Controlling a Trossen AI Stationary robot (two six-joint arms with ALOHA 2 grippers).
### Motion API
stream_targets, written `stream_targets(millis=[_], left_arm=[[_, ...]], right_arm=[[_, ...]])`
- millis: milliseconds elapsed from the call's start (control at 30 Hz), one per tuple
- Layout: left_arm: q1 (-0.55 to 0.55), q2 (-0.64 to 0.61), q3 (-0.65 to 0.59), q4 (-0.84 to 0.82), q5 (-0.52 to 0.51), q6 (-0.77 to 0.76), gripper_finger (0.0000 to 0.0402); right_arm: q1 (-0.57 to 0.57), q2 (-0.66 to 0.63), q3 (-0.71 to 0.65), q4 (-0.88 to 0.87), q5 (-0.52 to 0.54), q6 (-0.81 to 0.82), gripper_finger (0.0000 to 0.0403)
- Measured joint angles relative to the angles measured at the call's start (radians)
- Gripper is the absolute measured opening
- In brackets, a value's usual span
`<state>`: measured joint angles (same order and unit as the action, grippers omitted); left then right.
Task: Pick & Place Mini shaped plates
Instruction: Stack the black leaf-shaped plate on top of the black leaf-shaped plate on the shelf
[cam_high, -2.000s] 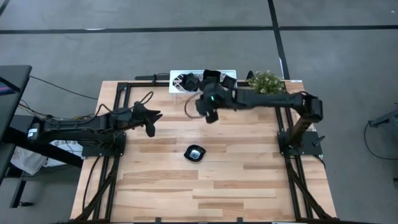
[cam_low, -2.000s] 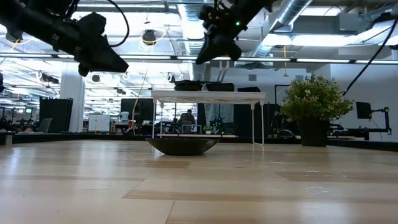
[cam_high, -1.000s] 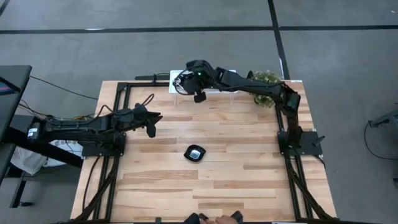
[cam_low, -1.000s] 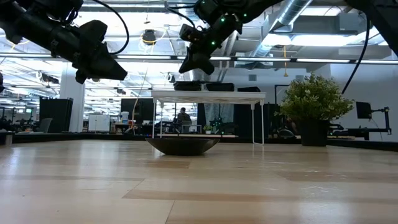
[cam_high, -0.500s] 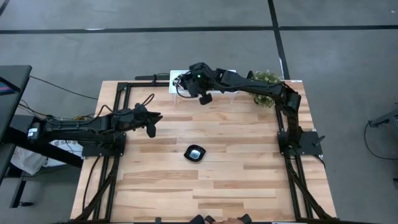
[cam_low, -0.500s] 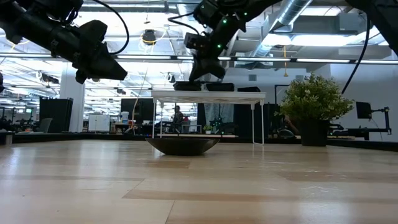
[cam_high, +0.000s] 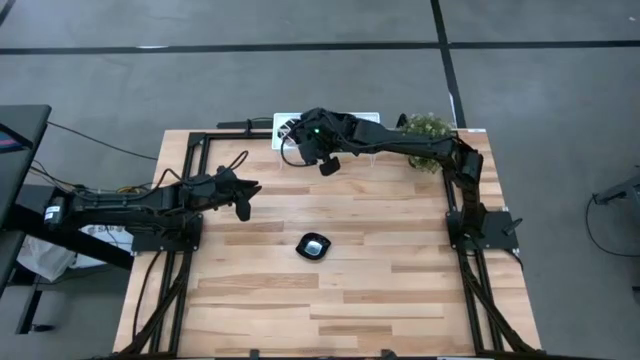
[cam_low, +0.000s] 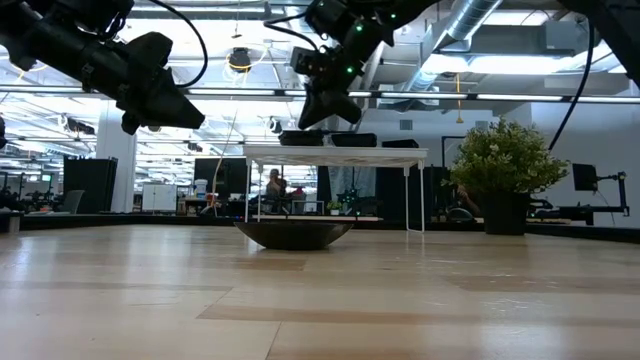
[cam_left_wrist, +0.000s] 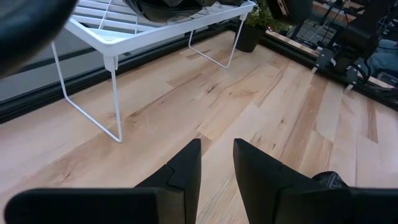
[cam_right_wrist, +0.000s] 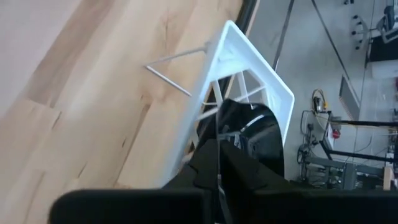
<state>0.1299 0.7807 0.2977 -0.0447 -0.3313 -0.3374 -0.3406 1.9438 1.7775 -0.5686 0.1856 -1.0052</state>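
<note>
One small glossy black plate (cam_high: 314, 246) rests on its base mid-table and shows as a shallow bowl (cam_low: 293, 234) in the low view. More black plates (cam_low: 302, 137) lie on top of the white lattice rack (cam_high: 360, 121) at the far edge. My right gripper (cam_high: 326, 163) hangs shut just above the rack's near left part. In the right wrist view its tips (cam_right_wrist: 217, 167) point at one racked plate (cam_right_wrist: 258, 134). My left gripper (cam_high: 243, 203) waits above the table's left half, its fingers (cam_left_wrist: 216, 168) a narrow gap apart and holding nothing.
A potted plant (cam_high: 428, 131) stands at the far right corner beside the rack. Black frame rails (cam_high: 190, 170) run along the table's left and right sides. Bare wood lies around the plate on the table, and the rack stands on thin wire legs (cam_left_wrist: 116, 99).
My right gripper has moved a little, from just in front of the rack at the far edge to over it. In the last second it has shifted slightly over the rack's near left part and turned about a little. My left arm and the plate on the table have kept still.
</note>
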Motion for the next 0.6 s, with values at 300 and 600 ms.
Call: stream_targets(millis=[300, 600], left_arm=[[0.0, 0.0, 0.0, 0.0, 0.0, 0.0, 0.0095], [0.0, 0.0, 0.0, 0.0, 0.0, 0.0, 0.0095]], right_arm=[[0.019, 0.0, 0.0, -0.01, 0.003, -0.017, 0.0078], [-0.005, 0.0, 0.0, -0.025, 0.027, -0.015, 0.0092]])
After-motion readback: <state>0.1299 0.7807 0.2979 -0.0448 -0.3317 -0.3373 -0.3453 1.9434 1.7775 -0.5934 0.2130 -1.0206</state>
